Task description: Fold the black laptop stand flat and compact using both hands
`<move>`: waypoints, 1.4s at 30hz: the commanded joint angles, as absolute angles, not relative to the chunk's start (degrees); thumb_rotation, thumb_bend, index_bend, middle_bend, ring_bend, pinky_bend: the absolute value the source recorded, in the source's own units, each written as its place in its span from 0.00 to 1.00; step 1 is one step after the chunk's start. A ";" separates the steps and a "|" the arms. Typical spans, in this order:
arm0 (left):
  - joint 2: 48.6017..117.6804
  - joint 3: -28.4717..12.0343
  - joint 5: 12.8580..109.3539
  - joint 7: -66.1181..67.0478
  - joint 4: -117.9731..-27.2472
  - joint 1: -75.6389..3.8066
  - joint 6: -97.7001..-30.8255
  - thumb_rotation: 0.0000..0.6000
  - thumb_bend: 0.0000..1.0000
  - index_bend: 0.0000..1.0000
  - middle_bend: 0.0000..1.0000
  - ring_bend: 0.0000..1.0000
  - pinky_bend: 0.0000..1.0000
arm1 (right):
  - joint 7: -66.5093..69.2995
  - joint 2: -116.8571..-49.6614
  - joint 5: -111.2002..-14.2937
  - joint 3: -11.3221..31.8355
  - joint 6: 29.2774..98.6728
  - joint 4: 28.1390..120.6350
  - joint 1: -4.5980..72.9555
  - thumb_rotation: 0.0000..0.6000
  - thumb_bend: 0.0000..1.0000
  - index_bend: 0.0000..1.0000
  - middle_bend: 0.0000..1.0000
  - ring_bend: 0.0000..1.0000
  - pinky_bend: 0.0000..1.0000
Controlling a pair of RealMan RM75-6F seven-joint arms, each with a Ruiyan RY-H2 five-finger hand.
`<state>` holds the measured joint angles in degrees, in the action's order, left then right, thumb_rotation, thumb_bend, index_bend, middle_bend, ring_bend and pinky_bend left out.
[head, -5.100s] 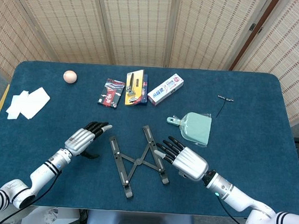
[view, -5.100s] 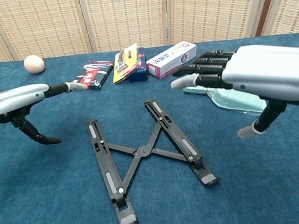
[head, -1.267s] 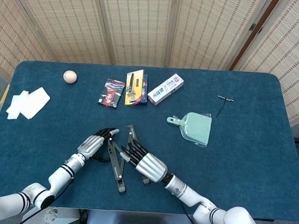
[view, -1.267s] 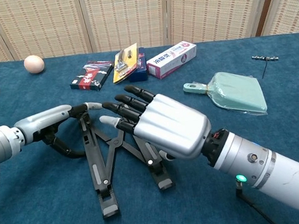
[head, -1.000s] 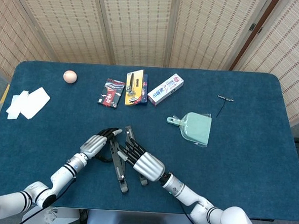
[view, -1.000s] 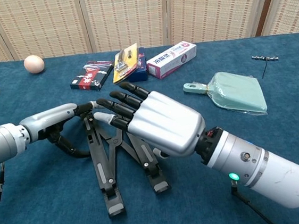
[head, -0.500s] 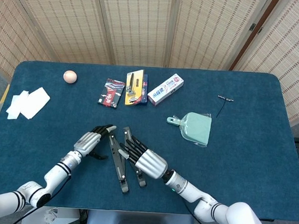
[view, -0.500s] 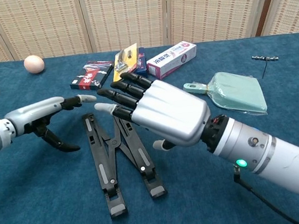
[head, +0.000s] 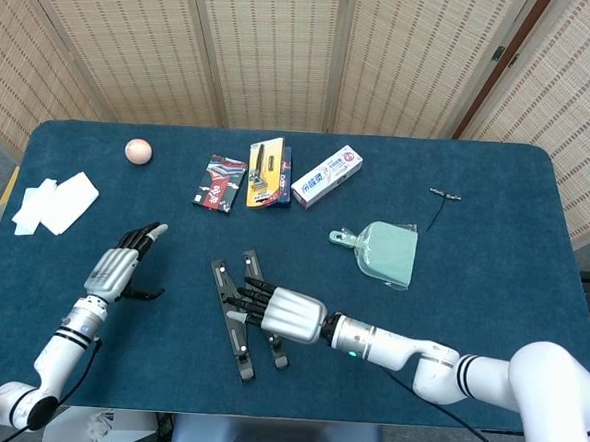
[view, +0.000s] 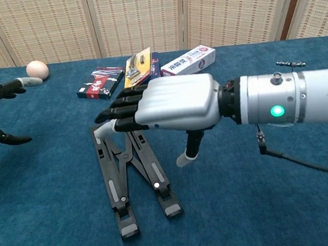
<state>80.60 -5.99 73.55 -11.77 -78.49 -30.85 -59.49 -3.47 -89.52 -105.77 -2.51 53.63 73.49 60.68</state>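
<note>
Head view: egg (head: 137, 151), cards (head: 219, 183), toothpaste box (head: 328, 176), dustpan (head: 385, 252) beyond stand (head: 231, 322)

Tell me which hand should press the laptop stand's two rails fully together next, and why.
Right, probably. The right hand hovers directly over the laptop stand, fingers above its still slightly splayed rails. The left hand is open and well off to the side, apart from the stand, so it would need to travel back first.
</note>
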 commanded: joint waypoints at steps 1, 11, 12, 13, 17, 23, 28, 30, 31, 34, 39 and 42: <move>79.51 -6.18 72.90 -11.04 -79.60 -29.94 -60.17 1.00 0.17 0.00 0.00 0.00 0.00 | 2.03 -86.88 -108.10 -3.98 48.72 75.24 65.66 1.00 0.00 0.00 0.00 0.00 0.00; 78.11 -6.45 72.28 -10.78 -81.71 -27.82 -61.67 1.00 0.17 0.00 0.00 0.00 0.00 | 9.11 -90.74 -114.94 -8.51 48.73 66.30 71.58 1.00 0.00 0.00 0.00 0.00 0.00; 77.99 -6.49 72.26 -10.83 -81.83 -27.72 -61.70 1.00 0.17 0.00 0.00 0.00 0.00 | 9.32 -91.27 -115.41 -8.89 49.02 65.35 71.80 1.00 0.00 0.00 0.00 0.00 0.00; 77.85 -6.57 72.21 -10.95 -82.02 -27.58 -61.71 1.00 0.17 0.00 0.00 0.00 0.00 | 9.80 -91.88 -115.93 -9.45 49.34 64.14 72.08 1.00 0.00 0.00 0.00 0.00 0.00; 77.54 -6.72 72.24 -11.17 -82.34 -27.18 -61.85 1.00 0.17 0.00 0.00 0.00 0.00 | 10.99 -93.91 -116.72 -10.49 50.29 60.35 72.70 1.00 0.00 0.00 0.00 0.00 0.00; 77.61 -6.90 72.26 -11.78 -82.14 -26.56 -62.05 1.00 0.17 0.00 0.00 0.00 0.00 | 12.65 -97.10 -116.87 -11.08 51.53 55.31 73.51 1.00 0.00 0.00 0.00 0.00 0.00; 77.42 -7.19 72.37 -12.34 -82.10 -26.09 -62.39 1.00 0.17 0.00 0.00 0.00 0.00 | 14.47 -98.92 -116.91 -11.71 51.95 52.77 74.57 1.00 0.00 0.00 0.00 0.00 0.00; 77.36 -7.25 72.43 -12.62 -82.10 -25.94 -62.43 1.00 0.17 0.00 0.00 0.00 0.00 | 15.10 -99.39 -116.89 -11.83 52.00 52.24 75.07 1.00 0.00 0.00 0.00 0.00 0.00; 77.34 -7.28 72.49 -12.70 -82.10 -25.87 -62.49 1.00 0.17 0.00 0.00 0.00 0.00 | 15.40 -99.57 -116.90 -11.88 52.00 51.99 75.38 1.00 0.00 0.00 0.00 0.00 0.00; 77.27 -7.44 72.61 -12.96 -82.14 -25.61 -62.74 1.00 0.17 0.00 0.00 0.00 0.00 | 16.44 -100.15 -116.89 -12.18 51.53 51.23 76.56 1.00 0.00 0.00 0.00 0.00 0.00; 77.09 -7.60 72.73 -13.12 -82.19 -25.36 -62.83 1.00 0.17 0.00 0.00 0.00 0.00 | 18.87 -100.68 -116.42 -12.94 49.69 50.71 78.32 1.00 0.02 0.00 0.00 0.00 0.00; 77.19 -7.76 72.72 -13.41 -82.07 -25.24 -62.85 1.00 0.17 0.00 0.00 0.00 0.00 | 20.14 -100.94 -116.14 -13.44 48.71 50.40 79.25 1.00 0.03 0.00 0.00 0.00 0.00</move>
<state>77.17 -7.74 72.73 -13.37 -82.09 -25.26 -62.86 19.76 -100.78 -116.29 -13.20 49.04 50.57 78.97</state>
